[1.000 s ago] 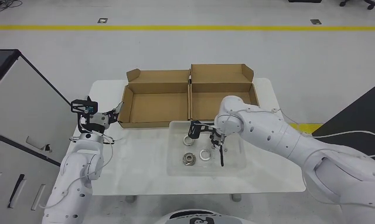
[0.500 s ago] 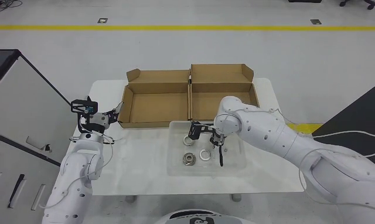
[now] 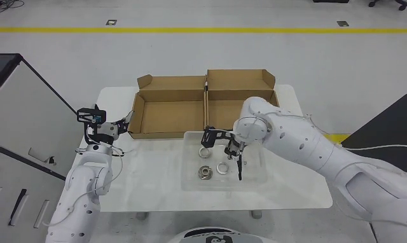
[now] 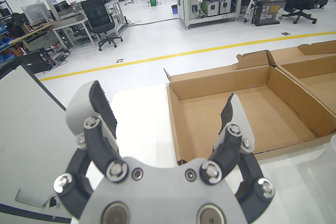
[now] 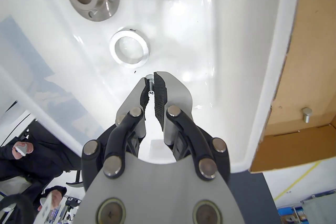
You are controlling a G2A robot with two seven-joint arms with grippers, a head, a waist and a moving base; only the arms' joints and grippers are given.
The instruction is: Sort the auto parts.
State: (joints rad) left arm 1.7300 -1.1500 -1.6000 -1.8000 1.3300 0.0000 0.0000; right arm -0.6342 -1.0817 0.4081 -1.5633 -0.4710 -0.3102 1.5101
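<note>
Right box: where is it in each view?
Top: right box behind the tray, beside the left box.
Left wrist: right box beyond the left box.
Right wrist: right box past the tray rim, pin inside.
Landmark: the tray, in front of the boxes.

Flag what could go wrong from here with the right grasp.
The right gripper pinches the small threaded metal screw only at its very fingertips; it could twist or slip out on lifting.
The white plastic tray has a raised wall between the gripper and the brown cardboard box; a low carry might clip it.
The small silver metal ring lies near the tips; it could get nudged.
</note>
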